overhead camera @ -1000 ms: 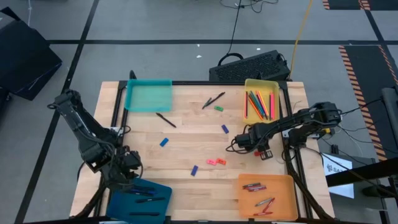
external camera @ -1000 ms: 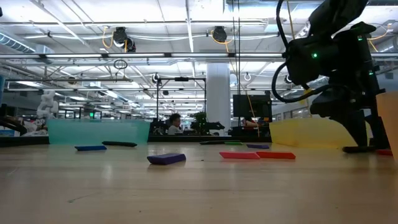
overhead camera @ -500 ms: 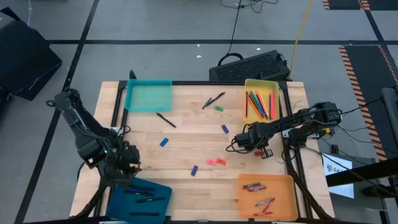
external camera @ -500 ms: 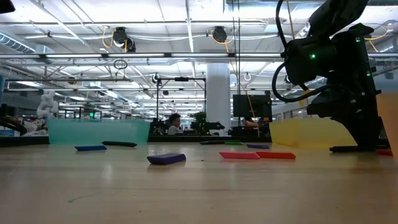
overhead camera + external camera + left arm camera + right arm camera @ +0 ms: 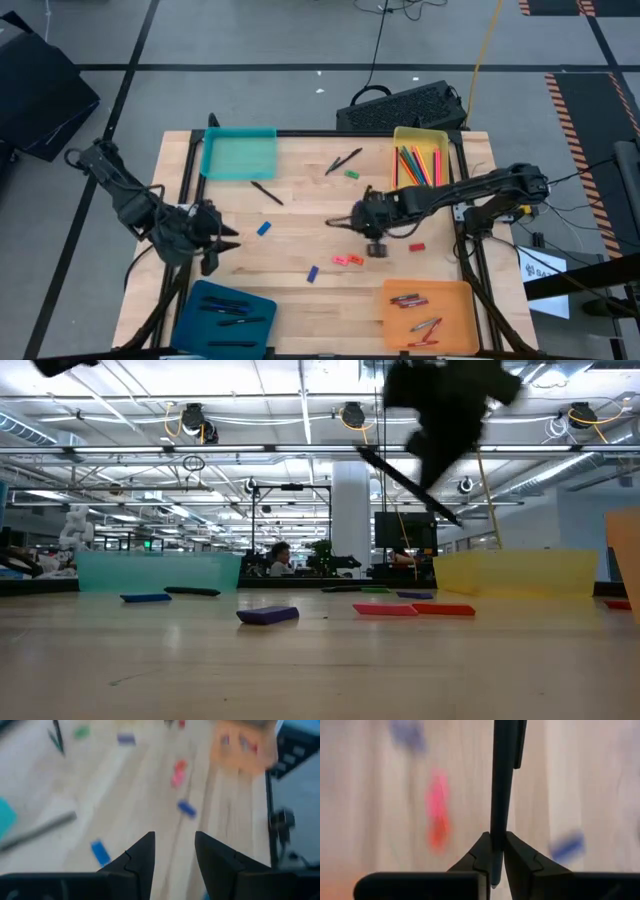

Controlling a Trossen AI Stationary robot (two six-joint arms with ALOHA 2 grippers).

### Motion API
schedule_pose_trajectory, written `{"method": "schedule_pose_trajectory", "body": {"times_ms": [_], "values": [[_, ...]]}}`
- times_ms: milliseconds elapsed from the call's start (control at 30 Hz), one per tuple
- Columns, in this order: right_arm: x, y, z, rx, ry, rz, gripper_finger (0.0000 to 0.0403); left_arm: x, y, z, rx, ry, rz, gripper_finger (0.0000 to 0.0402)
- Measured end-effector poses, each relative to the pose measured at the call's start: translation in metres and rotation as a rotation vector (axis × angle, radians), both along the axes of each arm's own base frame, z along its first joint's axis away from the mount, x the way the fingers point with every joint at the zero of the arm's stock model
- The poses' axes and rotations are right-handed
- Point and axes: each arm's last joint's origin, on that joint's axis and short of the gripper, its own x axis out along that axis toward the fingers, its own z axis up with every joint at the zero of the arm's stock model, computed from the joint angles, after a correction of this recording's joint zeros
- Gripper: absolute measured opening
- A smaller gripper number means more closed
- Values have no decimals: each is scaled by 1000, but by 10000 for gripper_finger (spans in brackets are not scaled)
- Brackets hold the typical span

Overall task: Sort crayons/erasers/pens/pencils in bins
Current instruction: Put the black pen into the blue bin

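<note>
My right gripper [image 5: 365, 221] hangs over the table's middle, shut on a dark pen [image 5: 502, 770]. In the low view the pen [image 5: 410, 485] slants high above the wood. My left gripper [image 5: 215, 240] is open over the left part of the table, beyond the dark blue bin [image 5: 225, 318], with nothing between its fingers [image 5: 145, 855]. Two more pens [image 5: 343, 160] [image 5: 266, 192] and several erasers lie flat on the wood, among them a blue one [image 5: 264, 228] and a pink-red pair [image 5: 348, 260]. The yellow bin [image 5: 420, 135] holds pencils. The orange bin [image 5: 428, 330] holds crayons. My right gripper pinches the pen's barrel [image 5: 497, 827] between its two fingertips, near one end of the pen. The pen runs across the fingers, not along them, and juts out past the tips toward the table's left [image 5: 338, 222]. It is lifted clear and slants downward.
The teal bin [image 5: 240, 152] stands at the far left. A red eraser [image 5: 416, 245] lies right of my right gripper, a green one [image 5: 352, 174] and a purple one [image 5: 361, 207] beyond it. A black case [image 5: 400, 105] sits past the far edge.
My right gripper has risen from the table near its right edge and gone toward the left edge, carrying the pen clear of the wood. My left gripper has moved from over the dark blue bin toward the far edge.
</note>
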Motion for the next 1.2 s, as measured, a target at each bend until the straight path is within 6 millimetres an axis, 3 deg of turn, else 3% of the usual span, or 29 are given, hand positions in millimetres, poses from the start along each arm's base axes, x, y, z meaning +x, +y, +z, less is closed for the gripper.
{"method": "schedule_pose_trajectory", "body": {"times_ms": [200,300,433,567,767,967,1167,1200], "values": [[45,8,51,126,-614,-18,25,24,3,14,64,-162,-63,141],[54,11,71,184,-843,33,25,37,5,21,63,-239,-128,141],[57,13,87,250,-1004,108,26,54,10,38,71,-414,-189,141],[58,13,92,265,-1057,132,26,87,20,45,90,-565,-224,140],[61,13,86,274,-1029,116,26,132,32,29,54,-599,-219,140],[61,13,83,242,-1010,72,26,141,35,23,63,-594,-212,132],[61,14,83,247,-1016,75,26,137,36,26,71,-597,-217,30],[61,14,84,247,-1019,75,26,137,36,27,71,-599,-212,29]]}}
